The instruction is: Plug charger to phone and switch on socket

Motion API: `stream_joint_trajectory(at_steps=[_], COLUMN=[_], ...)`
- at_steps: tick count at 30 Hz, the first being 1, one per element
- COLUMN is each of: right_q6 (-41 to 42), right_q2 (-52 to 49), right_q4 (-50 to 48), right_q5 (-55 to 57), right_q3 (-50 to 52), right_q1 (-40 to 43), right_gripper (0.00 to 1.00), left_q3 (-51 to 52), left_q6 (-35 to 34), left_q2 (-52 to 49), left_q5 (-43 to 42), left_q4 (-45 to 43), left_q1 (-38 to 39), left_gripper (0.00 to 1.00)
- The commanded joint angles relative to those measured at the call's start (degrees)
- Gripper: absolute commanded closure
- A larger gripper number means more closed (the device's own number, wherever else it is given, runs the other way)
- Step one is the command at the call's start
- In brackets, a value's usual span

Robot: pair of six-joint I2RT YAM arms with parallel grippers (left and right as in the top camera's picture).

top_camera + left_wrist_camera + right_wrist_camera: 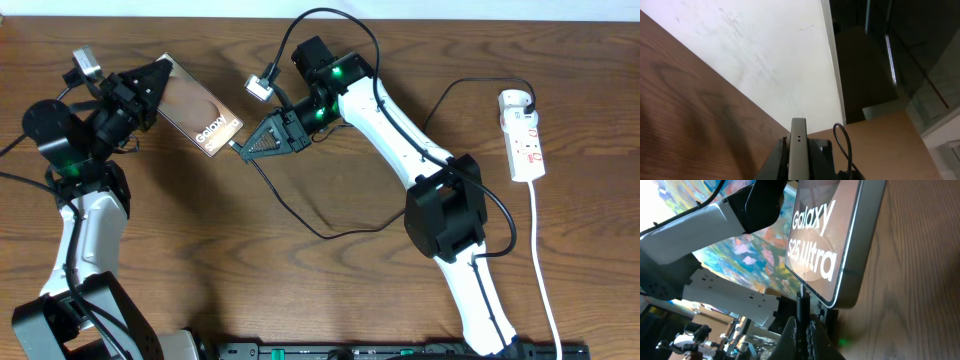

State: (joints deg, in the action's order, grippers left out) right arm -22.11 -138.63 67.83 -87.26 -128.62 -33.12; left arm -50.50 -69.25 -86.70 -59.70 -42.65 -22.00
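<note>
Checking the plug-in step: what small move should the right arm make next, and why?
Probably ease the right gripper forward along the long axis of the glossy brown Galaxy phone: the jaws hold the small black plug tip right at the phone's bottom edge, while the left gripper braces the far end. Full seating isn't visible.

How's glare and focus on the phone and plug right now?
Overhead: even light, soft shadows, mild sheen on the phone. Right wrist: lettering sharp, bright edge glint, the plug dark and close-up soft. Left wrist: bright wall, dim right side, the phone's edge clear.
</note>
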Motion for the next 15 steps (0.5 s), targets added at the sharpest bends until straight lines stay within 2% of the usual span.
stream_joint_trajectory(at_steps=[1, 15], right_q6=[1.8, 4.5], right_q2=[1.4, 1.4], right_q4=[-0.4, -1.9], right_q5=[-1.8, -1.8], right_q3=[0.0, 0.0], right_q1=[0.0, 0.0], right_gripper=[0.99, 0.99], left_q3=[-0.3, -0.3], left_q6=[-1.1, -0.9], left_q2=[0.5, 0.5], left_q5=[-0.3, -0.9], left_q4=[-0.8, -0.8], left_q1=[0.2, 0.2], left_gripper=[0.93, 0.93])
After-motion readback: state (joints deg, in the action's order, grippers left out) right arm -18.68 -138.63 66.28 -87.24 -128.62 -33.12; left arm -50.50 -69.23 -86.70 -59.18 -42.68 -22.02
